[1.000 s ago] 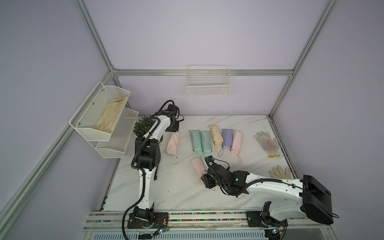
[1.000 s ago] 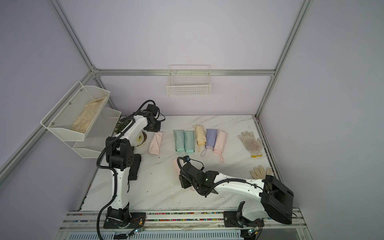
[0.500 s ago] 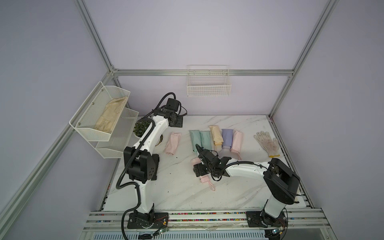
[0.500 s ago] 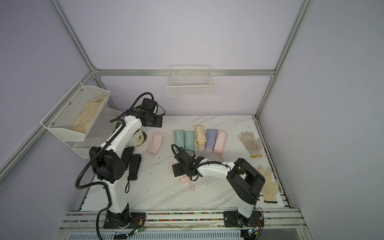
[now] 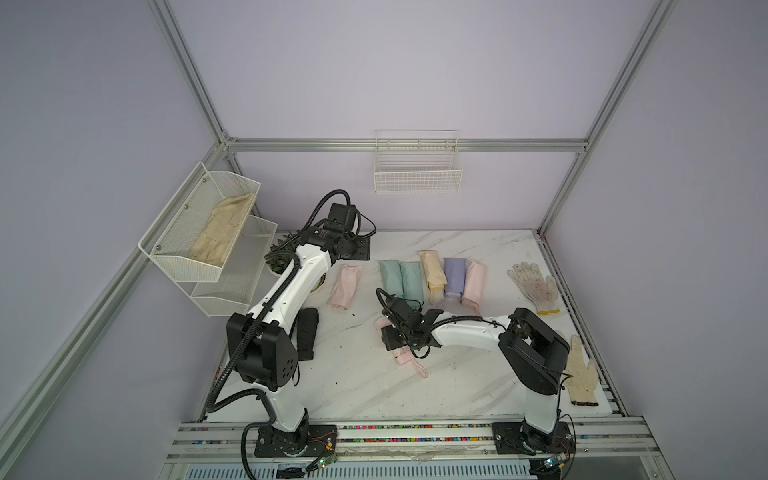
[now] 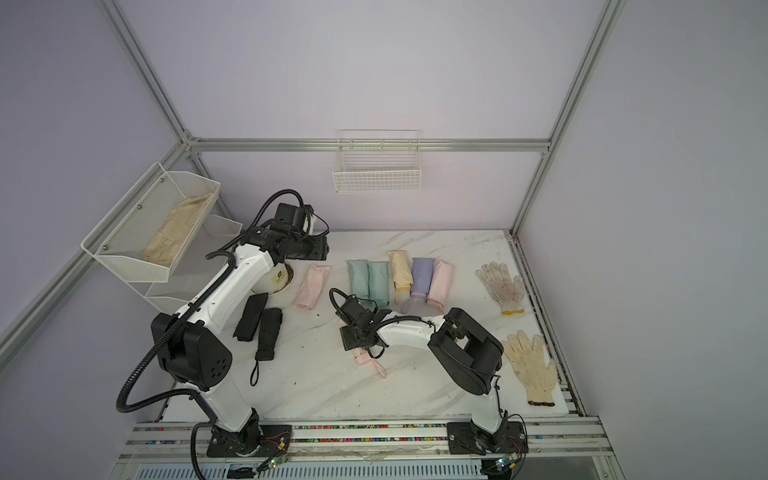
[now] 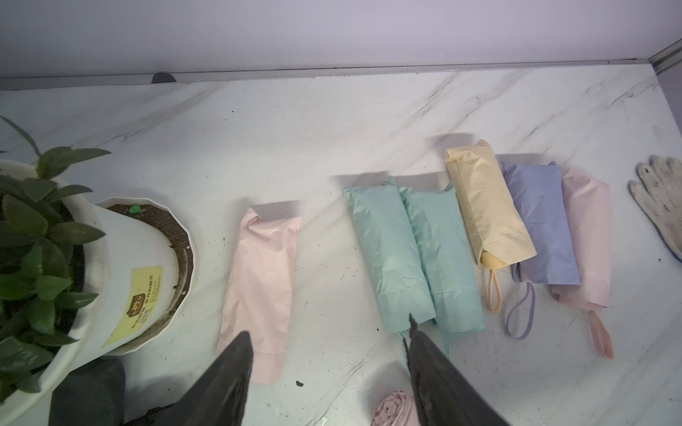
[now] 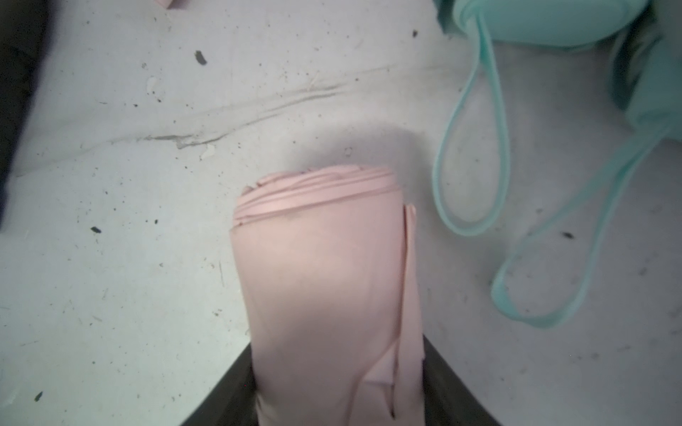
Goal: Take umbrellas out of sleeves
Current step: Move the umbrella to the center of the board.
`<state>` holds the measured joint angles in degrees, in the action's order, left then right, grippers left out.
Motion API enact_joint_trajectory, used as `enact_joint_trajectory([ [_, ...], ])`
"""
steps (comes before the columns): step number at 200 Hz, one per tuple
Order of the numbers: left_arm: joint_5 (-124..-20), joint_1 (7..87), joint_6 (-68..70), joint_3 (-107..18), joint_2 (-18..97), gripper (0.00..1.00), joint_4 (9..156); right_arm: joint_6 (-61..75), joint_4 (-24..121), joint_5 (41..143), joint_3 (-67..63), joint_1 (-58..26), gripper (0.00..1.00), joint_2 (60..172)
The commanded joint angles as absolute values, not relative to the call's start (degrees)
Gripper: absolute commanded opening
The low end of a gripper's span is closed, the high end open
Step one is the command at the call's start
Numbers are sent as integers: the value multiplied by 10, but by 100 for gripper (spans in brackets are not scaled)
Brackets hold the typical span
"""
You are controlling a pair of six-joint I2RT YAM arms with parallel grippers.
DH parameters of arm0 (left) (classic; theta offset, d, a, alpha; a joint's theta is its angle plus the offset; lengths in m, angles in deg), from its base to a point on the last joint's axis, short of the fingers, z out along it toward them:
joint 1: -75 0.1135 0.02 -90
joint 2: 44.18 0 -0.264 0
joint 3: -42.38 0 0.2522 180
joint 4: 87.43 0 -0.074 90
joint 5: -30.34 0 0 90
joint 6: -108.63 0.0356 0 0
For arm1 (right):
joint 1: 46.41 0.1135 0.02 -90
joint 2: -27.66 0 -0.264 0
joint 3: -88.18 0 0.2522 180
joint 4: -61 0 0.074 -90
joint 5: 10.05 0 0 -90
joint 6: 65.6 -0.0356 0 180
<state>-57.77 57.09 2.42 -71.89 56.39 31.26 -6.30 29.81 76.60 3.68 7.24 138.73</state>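
A bare pink umbrella (image 8: 324,276) lies on the marble table, and my right gripper (image 8: 337,354) is shut on its body, both fingers pressed against the folds. In both top views that gripper (image 5: 392,332) (image 6: 353,332) covers most of the umbrella (image 5: 401,355), whose wrist loop trails toward the front. My left gripper (image 7: 328,326) hangs open at the back left (image 5: 361,249), above the far end of an empty pink sleeve (image 5: 345,286). Further right, two mint (image 5: 390,276), a yellow (image 5: 433,270), a lavender (image 5: 454,276) and a pink (image 5: 473,282) sleeved umbrella lie side by side.
A black umbrella (image 6: 268,332) and its black sleeve (image 6: 250,316) lie beside my left arm. A potted plant (image 7: 140,273) stands at the back left under a wire shelf (image 5: 199,232). Two knit gloves (image 5: 536,286) (image 5: 582,374) lie along the right edge.
My right arm has folded back from the front edge and its jaws have closed round the pink umbrella. The left gripper has drifted a little to the right at the back.
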Motion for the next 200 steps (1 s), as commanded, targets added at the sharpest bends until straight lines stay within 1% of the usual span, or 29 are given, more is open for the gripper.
enact_joint_trajectory([
  [1, -596, 572, 10, -704, 519, 67, 336, -100, 325, 787, -5, 77, 57, 1410],
  [39, -591, 575, 10, -694, 496, 67, 344, -155, 335, 770, -94, 64, 57, 1461],
  [75, -594, 585, 7, -691, 486, 67, 348, -237, 389, 776, -114, 19, 56, 1503],
  [111, -613, 597, -2, -688, 486, 67, 352, -279, 424, 806, -157, -13, 56, 1559],
  [152, -619, 602, -3, -687, 483, 67, 354, -317, 431, 822, -227, -19, 57, 1611],
  [200, -629, 609, -5, -687, 476, 67, 355, -368, 472, 880, -269, -19, 58, 1662],
])
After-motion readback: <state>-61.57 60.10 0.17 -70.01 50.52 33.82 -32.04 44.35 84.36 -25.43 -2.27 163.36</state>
